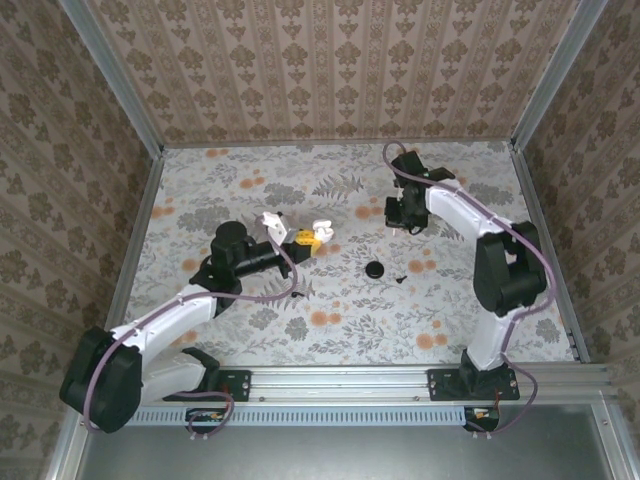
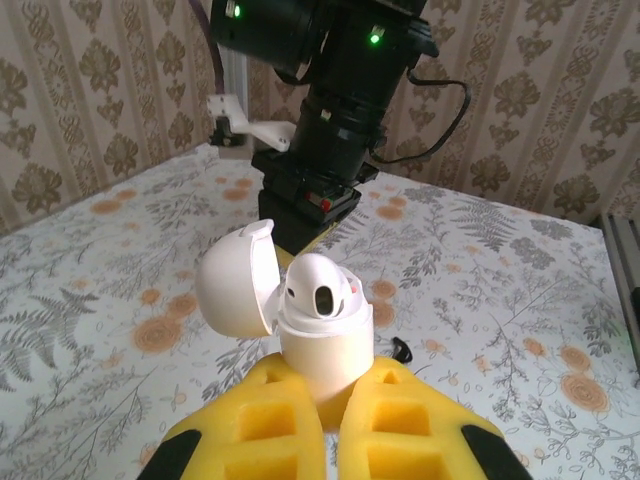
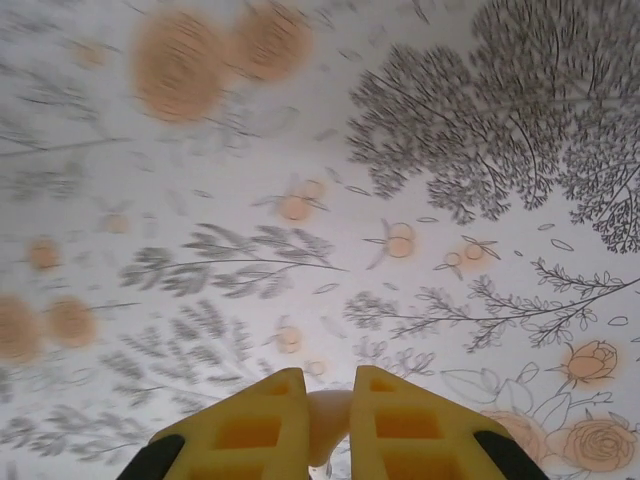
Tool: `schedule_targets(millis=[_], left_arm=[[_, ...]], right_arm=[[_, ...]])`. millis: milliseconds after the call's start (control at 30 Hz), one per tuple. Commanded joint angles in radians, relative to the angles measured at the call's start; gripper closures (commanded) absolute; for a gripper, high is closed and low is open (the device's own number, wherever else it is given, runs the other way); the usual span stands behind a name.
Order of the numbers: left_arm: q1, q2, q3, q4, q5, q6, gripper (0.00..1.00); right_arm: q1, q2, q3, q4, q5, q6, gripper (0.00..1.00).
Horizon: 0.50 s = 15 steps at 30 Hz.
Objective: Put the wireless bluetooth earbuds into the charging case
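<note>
Currently the case point(image 2: 322, 350) is clamped upright by the left tool point(image 2: 335, 390) at lower centre of the left wrist view. Its lid point(image 2: 235, 290) is swung open to the left, presumably to present the wells for loading. One white earbud point(image 2: 322, 295) appears seated inside. The right tool point(image 3: 328, 395) is closed on a pale piece point(image 3: 328, 428), probably the second earbud, apparently held clear of the counter point(image 3: 300, 150).

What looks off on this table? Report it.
Nothing spilled or broken. The left gripper holds the case, lid open, a white earbud standing proud of its top. The right gripper pinches a pale piece. A black disc and a dark speck lie loose on the table.
</note>
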Motion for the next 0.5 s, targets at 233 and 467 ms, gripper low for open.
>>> schedule_targets(millis=[233, 467], left_arm=[[-0.099, -0.073, 0.001, 0.102, -0.126, 0.098, 1.00], [-0.138, -0.077, 0.004, 0.142, -0.239, 0.111, 1.00]], right_arm=[[0.201, -0.335, -0.065, 0.158, 0.223, 0.034, 0.93], [0.284, -0.546, -0.161, 0.274, 0.255, 0.099, 0.94]])
